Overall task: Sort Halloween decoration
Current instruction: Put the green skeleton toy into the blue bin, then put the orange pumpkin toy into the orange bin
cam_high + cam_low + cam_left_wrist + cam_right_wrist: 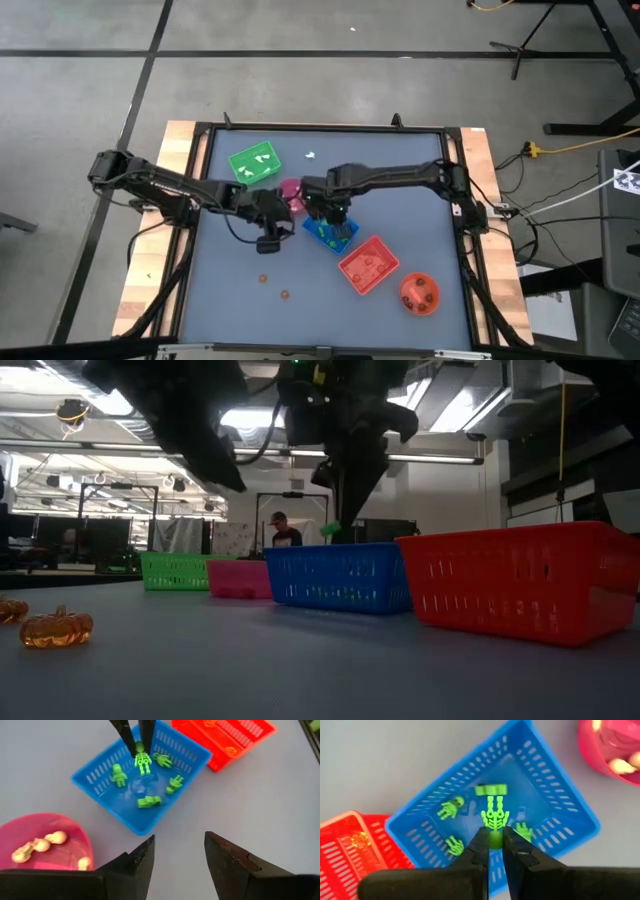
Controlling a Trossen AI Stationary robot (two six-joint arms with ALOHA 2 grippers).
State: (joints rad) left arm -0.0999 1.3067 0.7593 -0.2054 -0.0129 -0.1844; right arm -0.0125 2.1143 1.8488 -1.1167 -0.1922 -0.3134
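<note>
I am holding a green skeleton point(494, 820) by its head in my right gripper point(493, 845), fingers clenched on it, hanging it over the middle of the blue tray point(570, 805) near the table's centre.

Risks, as I judge them: the grip is only on the small head, so the figure could be swinging or twisting as I let go and catching on the tray's slotted wall. Releasing from too high could be bouncing it out onto the table point(400, 160).

My left gripper point(179, 851) is moving just beside the blue tray with its fingers spread and nothing between them.

Contents:
- blue tray: green figures point(150, 801) lying on its floor.
- pink bowl point(30, 827), touching or nearly touching the blue tray: pale bone-like pieces point(37, 845).
- red tray point(368, 266): orange trinkets, hard to identify.
- orange bowl point(419, 292) toward the near right corner: dark bits.
- green tray point(255, 163) toward the far edge: white pieces.

Two orange pumpkins point(55, 628) are lying unsorted near the near edge.
</note>
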